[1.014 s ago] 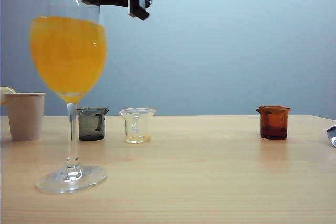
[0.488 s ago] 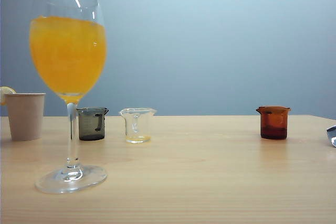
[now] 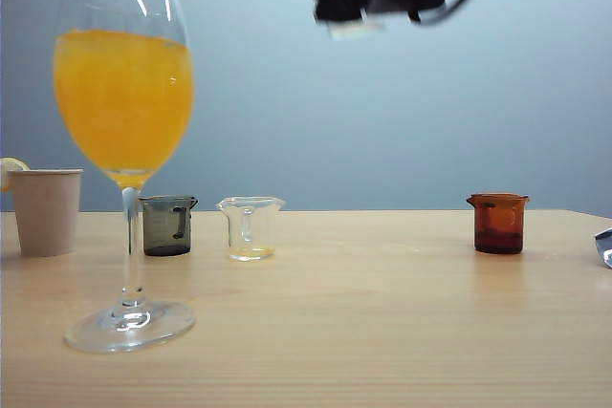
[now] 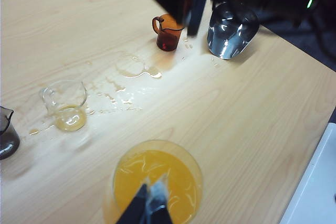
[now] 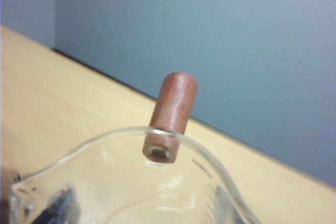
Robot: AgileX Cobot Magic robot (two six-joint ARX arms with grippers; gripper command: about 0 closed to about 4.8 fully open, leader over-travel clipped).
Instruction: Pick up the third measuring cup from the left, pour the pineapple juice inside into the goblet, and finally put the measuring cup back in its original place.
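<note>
The third measuring cup [image 5: 157, 187], small and clear with a reddish-brown peg [image 5: 170, 116] at its rim, sits between the fingers of my right gripper [image 5: 142, 211], which is shut on it. No pineapple juice shows inside it. In the exterior view the right gripper [image 3: 342, 5] hangs blurred, high above the table's middle. The goblet [image 3: 124, 102] stands at the left, holding orange drink. My left gripper [image 4: 151, 199] hovers over the goblet's mouth [image 4: 157, 177], jaws together.
A paper cup [image 3: 45, 209], a dark grey cup [image 3: 168, 225] and a clear cup [image 3: 251, 226] with a little yellow liquid stand behind the goblet. An amber cup [image 3: 498, 223] stands at the right. Spilled liquid [image 4: 131, 72] wets the table beside a shiny metal scoop [image 4: 231, 30].
The right gripper has swung from above the goblet's rim to the right, carrying the measuring cup and rolling it back. The left gripper and goblet have stayed still.
</note>
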